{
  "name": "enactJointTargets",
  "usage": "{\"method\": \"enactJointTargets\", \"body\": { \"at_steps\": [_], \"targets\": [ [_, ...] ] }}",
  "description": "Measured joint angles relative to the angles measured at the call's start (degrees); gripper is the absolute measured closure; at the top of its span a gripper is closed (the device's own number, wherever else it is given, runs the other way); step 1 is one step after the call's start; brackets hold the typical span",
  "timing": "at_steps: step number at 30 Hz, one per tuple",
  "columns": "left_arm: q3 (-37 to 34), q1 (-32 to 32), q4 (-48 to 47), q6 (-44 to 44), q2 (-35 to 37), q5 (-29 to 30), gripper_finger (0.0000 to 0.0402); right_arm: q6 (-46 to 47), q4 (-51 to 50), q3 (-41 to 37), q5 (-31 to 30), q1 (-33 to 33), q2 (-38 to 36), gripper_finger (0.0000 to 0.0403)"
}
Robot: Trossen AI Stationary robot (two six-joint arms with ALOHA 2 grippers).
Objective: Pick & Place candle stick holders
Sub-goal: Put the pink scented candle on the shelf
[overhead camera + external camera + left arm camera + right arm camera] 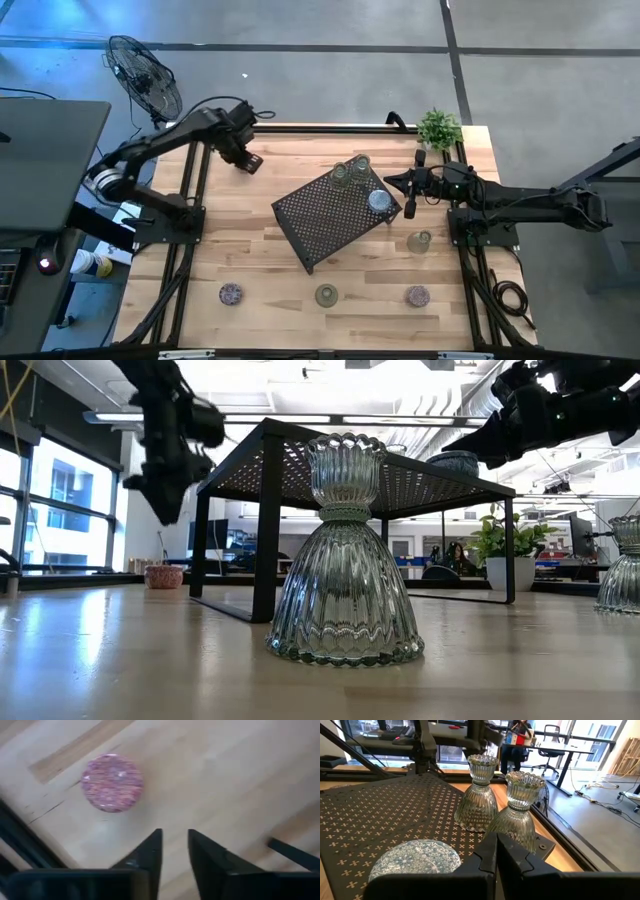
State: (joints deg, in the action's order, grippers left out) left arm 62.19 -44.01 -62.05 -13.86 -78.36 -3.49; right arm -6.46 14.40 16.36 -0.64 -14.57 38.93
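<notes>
Three holders sit on the black perforated metal tray [330, 221] at the centre of the high view: two ribbed, bell-shaped clear-green glass ones [340, 176] [361, 165] at its upper edge and a blue mottled disc-topped one [379, 201] at its right. Four more stand on the pale wooden desk [250, 260]: green ones at lower centre [326, 295] and at right [419, 241], mottled ones at lower left [231, 293] and lower right [417, 295]. Fingers nearly together, the right gripper [409, 198] hovers beside the blue holder, while the left gripper [175, 851], narrowly parted, hangs over a speckled pink holder [112, 782] at upper left.

grey floor [330, 25], black fan [143, 72], office windows [70, 505], bright ceiling lights [260, 372]
</notes>
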Motion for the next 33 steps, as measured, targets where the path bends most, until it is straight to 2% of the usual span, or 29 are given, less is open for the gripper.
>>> {"method": "enactJointTargets", "body": {
  "at_steps": [8, 13, 20, 28, 33],
  "targets": [
    [0.01, -3.12, 3.2, 0.24, -6.48, 2.87, 0.0149, 0.0, -1.3, 0.0, 0.02, 0.0, 0.01, 0.0401],
    [-0.02, -6.48, 5.26, 3.65, -9.03, 2.53, 0.0089, 0.0, -1.4, 0.0, 0.02, 0.0, 0.01, 0.0401],
    [-0.02, -10.16, 7.65, 7.1, -9.62, -2.38, 0.0076, 0.0, -1.43, 0.0, 0.02, 0.0, 0.01, 0.0401],
    [-0.02, -9.99, 7.05, 9.12, -9.62, -1.89, 0.0075, 0.0, -1.4, 0.0, 0.0, 0.0, 0.01, 0.0401],
    [-0.02, -9.99, 6.6, 8.02, -9.62, 2.55, 0.0075, -0.02, -1.38, 0.0, 0.0, -0.02, 0.01, 0.0401]
  ]
}}
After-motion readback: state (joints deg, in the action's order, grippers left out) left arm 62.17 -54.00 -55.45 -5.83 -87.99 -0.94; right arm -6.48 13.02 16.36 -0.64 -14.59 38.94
